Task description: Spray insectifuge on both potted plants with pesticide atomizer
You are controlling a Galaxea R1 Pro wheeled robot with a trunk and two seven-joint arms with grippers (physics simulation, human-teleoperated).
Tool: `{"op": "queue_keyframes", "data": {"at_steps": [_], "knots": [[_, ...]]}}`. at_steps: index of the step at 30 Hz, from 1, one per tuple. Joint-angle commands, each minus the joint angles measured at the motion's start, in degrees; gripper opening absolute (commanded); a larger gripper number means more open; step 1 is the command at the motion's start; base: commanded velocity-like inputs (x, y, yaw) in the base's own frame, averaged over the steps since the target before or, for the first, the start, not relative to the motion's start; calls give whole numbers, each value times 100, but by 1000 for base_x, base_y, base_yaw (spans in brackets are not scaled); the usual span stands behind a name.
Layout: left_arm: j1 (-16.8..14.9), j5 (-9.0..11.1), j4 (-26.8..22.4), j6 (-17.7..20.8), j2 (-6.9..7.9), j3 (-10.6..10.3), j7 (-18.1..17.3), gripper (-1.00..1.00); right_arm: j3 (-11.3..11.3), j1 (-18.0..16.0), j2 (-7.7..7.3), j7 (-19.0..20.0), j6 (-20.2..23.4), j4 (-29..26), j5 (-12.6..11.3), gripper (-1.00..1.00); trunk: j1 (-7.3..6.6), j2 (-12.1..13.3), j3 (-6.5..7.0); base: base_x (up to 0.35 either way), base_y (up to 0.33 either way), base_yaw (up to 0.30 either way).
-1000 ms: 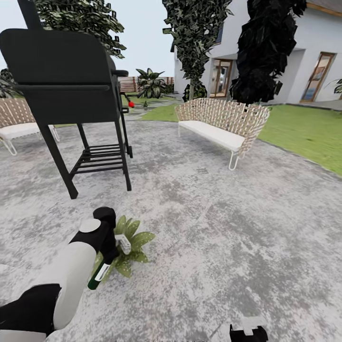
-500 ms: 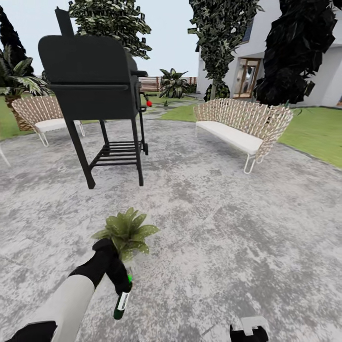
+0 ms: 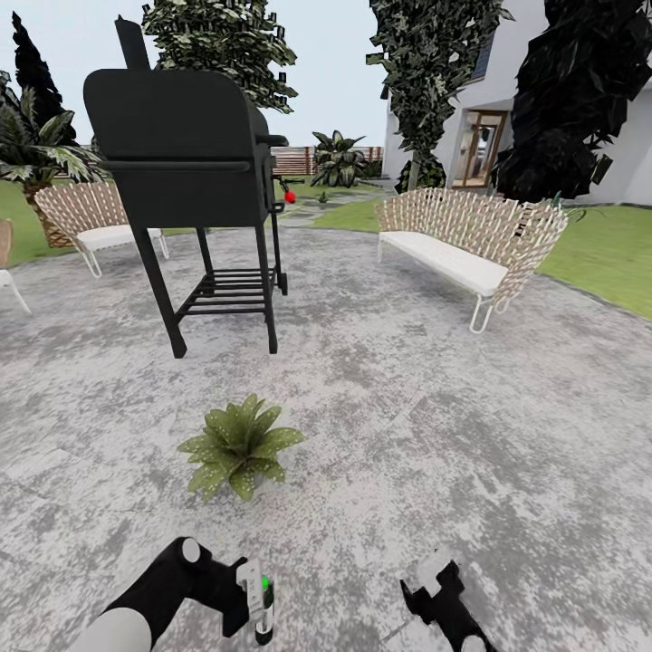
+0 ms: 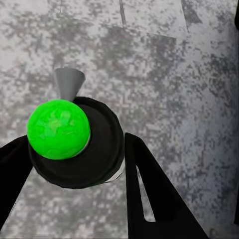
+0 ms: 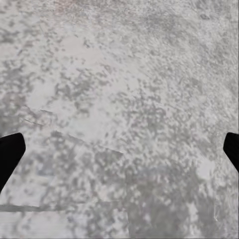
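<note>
A potted plant (image 3: 237,444), a low rosette of pointed green leaves, stands on the grey patio (image 3: 407,398) in the head view's lower middle. Nearer to me than the plant, my left gripper (image 3: 249,605) is shut on the pesticide atomizer (image 3: 263,612), a dark bottle with a green cap. The left wrist view looks down on the atomizer (image 4: 74,144), its green top and grey nozzle between the two black fingers (image 4: 149,194). My right gripper (image 3: 433,589) hangs low at the head view's bottom, open over bare patio, with its fingertips (image 5: 10,154) at the right wrist view's sides.
A black grill (image 3: 181,172) on legs stands beyond the plant. A wicker bench (image 3: 462,240) sits to the right, another bench (image 3: 95,213) at the left. Lawn (image 3: 598,254), trees, a palm (image 3: 36,154), a fence (image 3: 294,161) and a white house lie behind.
My left arm has drawn back from over the plant toward me, carrying the atomizer. The right gripper has risen into view. The camera has turned a little, shifting the scene rightward.
</note>
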Motion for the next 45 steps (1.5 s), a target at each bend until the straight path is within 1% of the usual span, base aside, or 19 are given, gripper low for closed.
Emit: {"op": "queue_keyframes", "data": {"at_steps": [1, 2, 4, 5, 6, 7, 9, 10, 17, 18, 24, 26, 28, 30, 32, 34, 36, 40, 45], "knots": [[-2, 8, -1, -76, -9, 40, -25, -100, 76, -5, -13, 485, 11, -199, 164, 100, -1, -2, -5, 0, 0, 0], [-2, 32, 0, -82, -10, 39, -27, -100, 90, -6, -32, 885, 15, -357, 219, 100, -1, -2, -5, 0, 0, 0], [-2, 56, 2, -96, 0, 37, -30, -100, 108, -6, -88, 2034, 21, -840, 293, 100, -1, -2, -5, 0, 0, 0], [-4, 59, 2, -99, 13, 37, -32, -100, 111, -6, -100, 2495, 22, -1047, 309, 100, -1, -2, -5, 0, 0, 0], [-4, 64, 2, -100, 46, 37, -42, -100, 113, -8, -106, 2897, 24, -1241, 322, 100, -1, -2, -5, 0, 0, 0], [-7, 66, 2, -100, 75, 37, -54, -100, 113, -11, -108, 3153, 27, -1372, 337, 100, -1, -2, -5, 0, 0, 0], [-4, 77, 2, -101, 153, 32, -79, -100, 114, -22, -112, 4123, 43, -1912, 386, 100, -1, -2, -5, 0, 0, 0], [-3, 78, 2, -103, 163, 30, -81, -100, 110, -23, -112, 4301, 42, -2037, 391, 100, -1, -2, -5, 0, 0, 0], [-2, 71, 2, -120, 159, 12, -64, -100, 112, -24, -82, 4487, 43, -2170, 396, 100, -1, -2, -5, 0, 0, 0], [-2, 71, 2, -124, 158, 8, -58, -100, 113, -24, -77, 4491, 42, -2171, 396, -100, -1, -2, -5, 0, 0, 0], [-2, 71, 8, -136, 149, -21, -30, -100, 126, -24, -49, 4510, 49, -2203, 396, -100, -1, -2, -5, 0, 0, 0], [-2, 71, 10, -145, 148, -30, -25, -100, 136, -24, -6, 4691, 52, -2226, 396, -100, -1, -2, -5, 0, 0, 0], [2, 71, 31, -347, 147, -31, -23, -100, 139, -24, 126, 4911, 106, -2345, 396, -100, -1, -2, -5, 0, 0, 0], [5, 72, 135, -577, 141, -27, -15, -100, 140, -28, 285, 4993, 437, -2416, 396, -100, -1, -2, -5, 0, 0, 0], [6, 71, 199, -652, 142, -14, 39, -100, 169, -32, 441, 5017, 711, -2466, 414, -100, -1, -2, -5, 0, 0, 0], [7, 68, 217, -675, 149, -16, 132, -100, 429, -33, 528, 5024, 812, -2493, 590, -100, -1, -2, -5, 0, 0, 0], [7, 65, 222, -688, 153, -20, 156, -100, 540, -33, 603, 5025, 833, -2499, 655, -100, -1, -2, -5, 0, 0, 0], [7, 58, 222, -773, 151, -34, 172, -100, 582, -33, 656, 5026, 840, -2505, 676, -100, -1, -2, -5, 0, 0, 0], [7, 5, 208, -788, 81, -44, 174, -100, 586, -33, 667, 5028, 840, -2590, 675, -100, -1, -2, -5, 0, 0, 0]]}}
